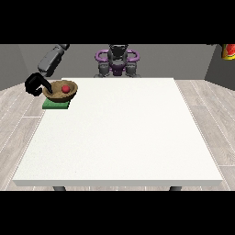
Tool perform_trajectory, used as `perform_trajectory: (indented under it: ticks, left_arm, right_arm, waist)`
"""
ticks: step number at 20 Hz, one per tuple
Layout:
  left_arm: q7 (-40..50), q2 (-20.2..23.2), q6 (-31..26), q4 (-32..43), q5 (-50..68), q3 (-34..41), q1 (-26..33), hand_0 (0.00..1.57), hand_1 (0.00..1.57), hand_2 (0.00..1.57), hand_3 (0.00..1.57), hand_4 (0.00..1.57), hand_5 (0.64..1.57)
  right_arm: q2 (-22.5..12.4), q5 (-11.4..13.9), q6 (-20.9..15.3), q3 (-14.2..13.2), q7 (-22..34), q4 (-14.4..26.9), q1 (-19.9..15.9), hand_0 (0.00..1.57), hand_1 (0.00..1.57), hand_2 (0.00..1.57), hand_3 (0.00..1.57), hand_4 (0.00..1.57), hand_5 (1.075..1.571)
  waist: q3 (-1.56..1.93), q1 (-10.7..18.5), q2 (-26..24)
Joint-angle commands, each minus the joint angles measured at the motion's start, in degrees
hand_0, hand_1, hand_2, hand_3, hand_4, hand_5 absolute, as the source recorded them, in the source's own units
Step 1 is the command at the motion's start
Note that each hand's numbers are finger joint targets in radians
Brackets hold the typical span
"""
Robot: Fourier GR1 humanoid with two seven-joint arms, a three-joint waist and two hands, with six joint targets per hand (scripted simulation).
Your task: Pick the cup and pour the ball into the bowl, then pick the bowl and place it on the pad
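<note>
My hand at the view's left (35,85) curls on the rim of the round brown wooden bowl (61,92), red ball (66,88) inside, atop the green square pad (56,105). Stiff, probably light; the rim suits holding.

The table (124,133) lies open across its middle, its near edge, both near corners and the far corner at the view's right. What stands in the way is crowded at the far corner at the view's left: the bowl (60,91) holding the ball (66,88) sits on the green pad (56,104). The hand at the view's left (35,85) reaches to the bowl's outer rim, closing that side.
</note>
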Motion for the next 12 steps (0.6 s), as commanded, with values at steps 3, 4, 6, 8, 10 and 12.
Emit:
perform_trajectory:
  ticks: [3, 4, 6, 8, 10, 12]
  left_arm:
    - [-1.8, 0.3, -1.7, -0.4, 0.5, -0.2, 0.7, 0.0, 0.0, 0.0, 0.0, 1.2, 1.568]
    - [-0.7, 0.1, -0.2, -0.2, -0.1, -0.6, 1.0, 0.0, 0.0, 0.0, 0.0, 1.21, 1.568]
    - [5.1, -0.7, 0.3, -3.9, 2.3, -1.8, -0.1, 0.0, 0.0, 0.0, 0.0, 1.21, 1.569]
    - [4.5, -2.6, 3.8, -4.3, 0.6, -3.1, -1.0, 0.0, 0.0, 0.0, 0.0, 1.19, 1.569]
    - [3.2, -4.6, 3.7, -4.2, -0.3, -4.2, 0.6, 0.0, 0.0, 0.0, 0.0, 1.19, 1.569]
    - [2.4, -6.0, 3.5, -2.8, -2.1, -5.2, 4.0, 0.0, 0.0, 0.0, 0.0, 1.19, 1.569]
  right_arm:
    - [-1.9, 2.0, 4.6, 2.8, 0.9, 1.9, -1.1, 0.0, 0.0, 0.21, 0.0, 0.0, 1.442]
    - [-1.5, 2.6, 4.1, 3.5, 1.6, 1.9, -1.3, 0.0, 0.0, 0.0, 0.0, 0.0, 1.435]
    - [-1.9, 3.9, 5.1, 4.4, 0.8, 4.5, -0.4, 0.0, 0.0, 0.0, 0.0, 0.0, 1.407]
    - [-1.3, 5.1, 3.9, 6.2, 4.0, 3.2, -2.6, 0.0, 0.0, 0.0, 0.0, 0.0, 1.407]
    - [-3.4, 5.1, 5.0, 6.3, 6.7, 2.2, -3.7, 0.0, 0.0, 0.0, 0.0, 0.0, 1.4]
    - [-6.1, 5.0, 8.4, 6.9, 10.3, 0.7, -3.6, 0.0, 0.0, 0.0, 0.0, 0.2, 1.375]
  waist:
    - [-0.01, 2.0, 2.1]
    - [-0.01, 1.4, 0.4]
    - [0.06, 1.4, -2.0]
    - [0.02, 0.4, -3.6]
    - [-0.02, 0.1, -5.8]
    - [-0.08, -1.3, -11.0]
